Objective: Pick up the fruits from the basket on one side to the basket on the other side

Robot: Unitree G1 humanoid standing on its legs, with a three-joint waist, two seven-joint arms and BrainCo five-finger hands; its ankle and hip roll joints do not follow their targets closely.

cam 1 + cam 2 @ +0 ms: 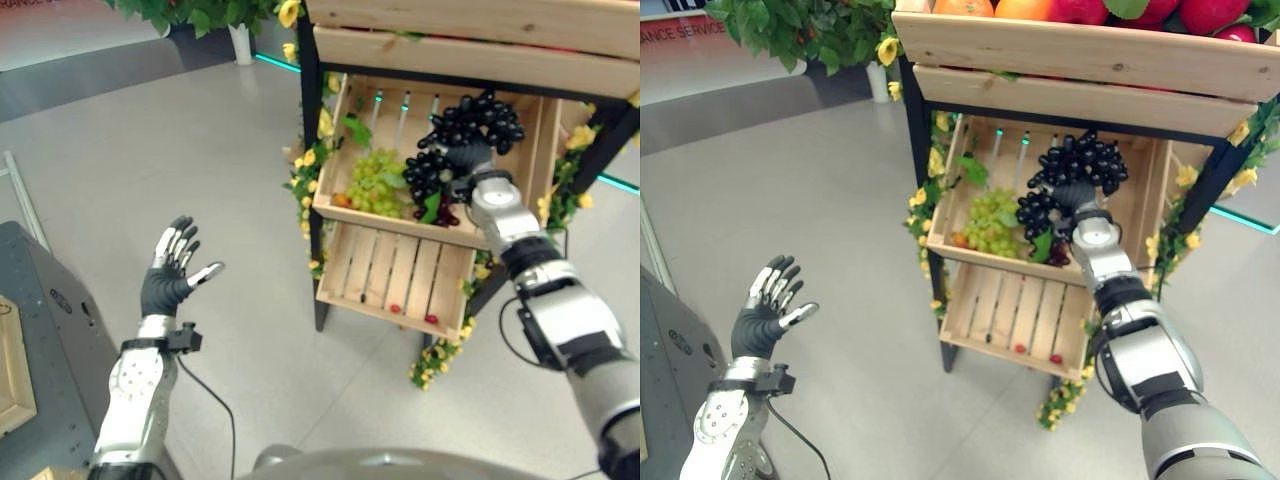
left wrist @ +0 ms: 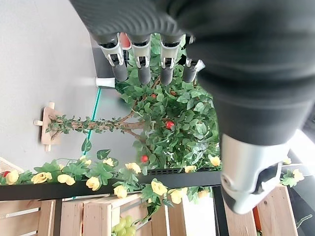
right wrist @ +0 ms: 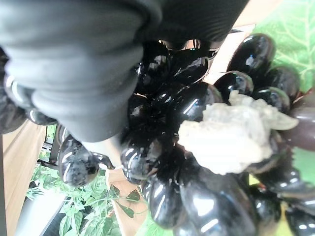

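Red capital lettering on a pale board point(image 1: 680, 35), just left of the plant point(image 1: 790, 30); start of the line cut off at the edge. Further left of the plant, a small mark on a grey cabinet point(image 1: 55, 300), too small to read.

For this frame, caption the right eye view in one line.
Right hand among black grapes in a wooden crate; left hand open over the floor.

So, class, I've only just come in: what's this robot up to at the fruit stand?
The robot's right hand is reaching into the stand's middle wooden crate, right in among a bunch of black grapes; it has gripped them. Green grapes lie beside them in the same crate. The left hand is held open over the floor, away from the stand, carrying nothing.
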